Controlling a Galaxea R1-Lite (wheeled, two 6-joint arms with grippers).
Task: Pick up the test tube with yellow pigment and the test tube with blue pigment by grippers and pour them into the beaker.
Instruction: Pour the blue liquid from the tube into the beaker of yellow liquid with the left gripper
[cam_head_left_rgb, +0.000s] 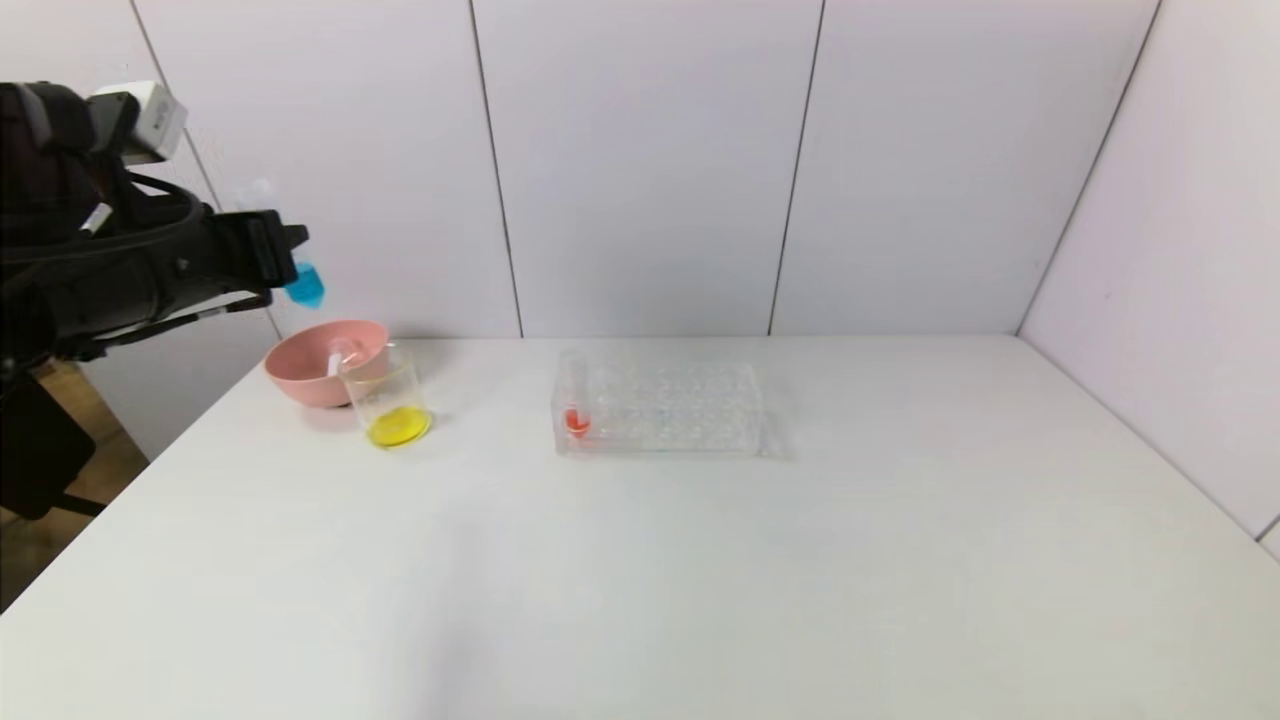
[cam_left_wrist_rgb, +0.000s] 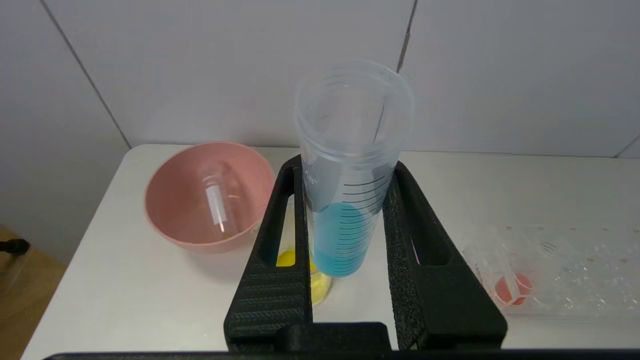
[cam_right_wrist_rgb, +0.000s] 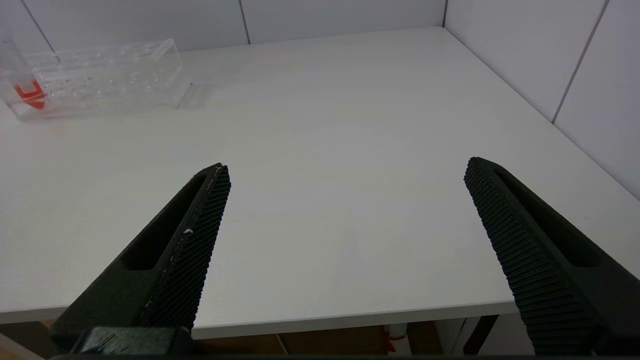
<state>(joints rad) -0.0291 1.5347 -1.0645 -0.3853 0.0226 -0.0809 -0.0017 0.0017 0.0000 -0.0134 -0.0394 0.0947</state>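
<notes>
High above the pink bowl (cam_head_left_rgb: 325, 360), the left pincer (cam_left_wrist_rgb: 345, 220) pinches mid-body a slim, clear blue-pigment tube (cam_left_wrist_rgb: 350, 175), which looks light, slippery and crushable, near the small yellow-bottomed glass beaker (cam_head_left_rgb: 390, 405).

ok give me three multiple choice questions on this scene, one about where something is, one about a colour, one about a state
1. Where is the empty tube?
A. in the rack
B. in the pink bowl
C. in the beaker

2. What colour is the liquid in the beaker?
A. yellow
B. green
C. red

3. What is the left gripper doing?
A. hanging open
B. shut on nothing
C. shut on the test tube with blue pigment

Answers:
1 B, the empty tube lies inside the bowl.
2 A, a yellow pool sits at the beaker's bottom.
3 C, both fingers press the tube's sides, with blue liquid still in it.
</notes>
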